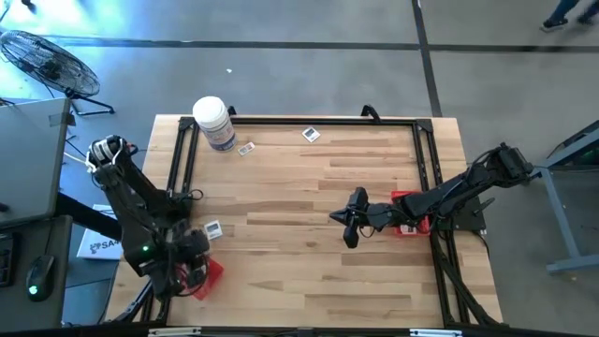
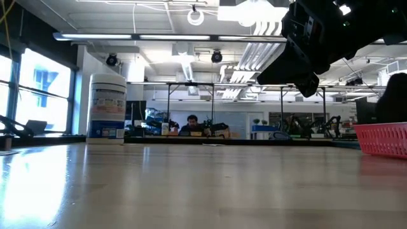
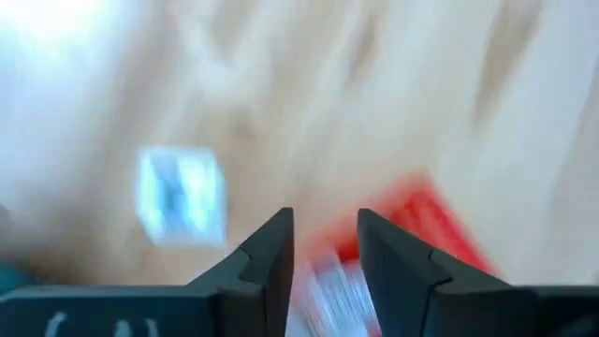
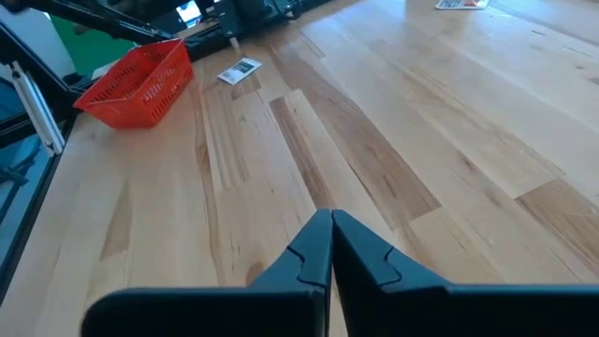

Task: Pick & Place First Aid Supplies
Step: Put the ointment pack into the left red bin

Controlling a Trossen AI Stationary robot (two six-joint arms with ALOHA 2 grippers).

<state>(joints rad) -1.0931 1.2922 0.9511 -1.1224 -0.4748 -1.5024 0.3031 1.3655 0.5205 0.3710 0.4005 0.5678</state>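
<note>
In the left wrist view my left gripper is open above the red tray at the table's near left corner, with nothing between its fingers. White packets lie in that tray below the fingers. One packet lies flat on the wood just beside the tray and shows in the left wrist view too. Two more packets lie flat near the far edge. My right gripper is shut and hovers over the table's middle, touching nothing.
A large white jar stands upright at the far left. A second red tray sits under my right arm. A black frame runs along the table's edges. Bare wood lies between the two arms.
</note>
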